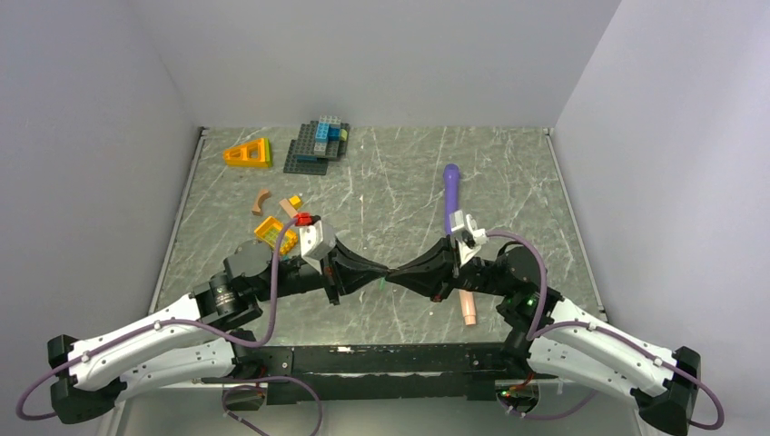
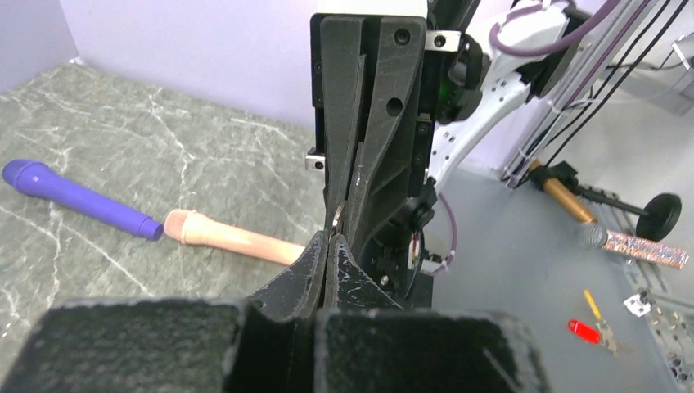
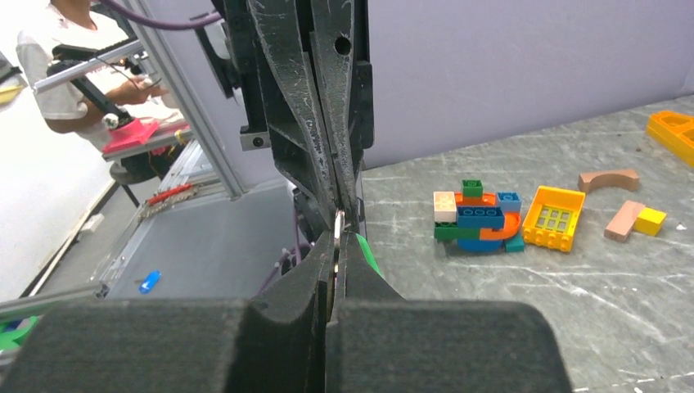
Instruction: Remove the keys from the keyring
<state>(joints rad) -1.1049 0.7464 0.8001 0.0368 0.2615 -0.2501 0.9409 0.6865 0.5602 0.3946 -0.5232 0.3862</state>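
**Two-sided pinch on the keyring, tip to tip above the desk (image 1: 399, 182).**

- Holding the left fingers (image 2: 321, 255) fully closed on the thin silver rim of the keyring (image 2: 338, 214), edge-on at their very tips.
- Holding the right fingers (image 3: 344, 246) just as tightly closed on the same rim from the opposite side, as far as both wrist views are showing.
- Carrying the green key (image 3: 367, 255) just below the right fingertips, against their side and seemingly threaded on the keyring.
- Not showing the brass key in any view. Possibly hiding it behind the meeting fingers, so leaving open whether on or off the keyring.
- Leaving the bricks (image 1: 275, 232) well apart, back past the left fingers' wrist, and taking no part in the task.

**Progress.** Judging the task as early. Looking done: lifting the keyring and securing a grip from both sides. Not yet done: freeing either key.

**Remaining, by this reading.**
1. Prising or twisting the coil open between the two pairs of fingers.
2. Working the green key round to the gap and off.
3. Doing likewise for the brass key if attached.

Risking a slip throughout, with so thin a rim pinched between closed tips.
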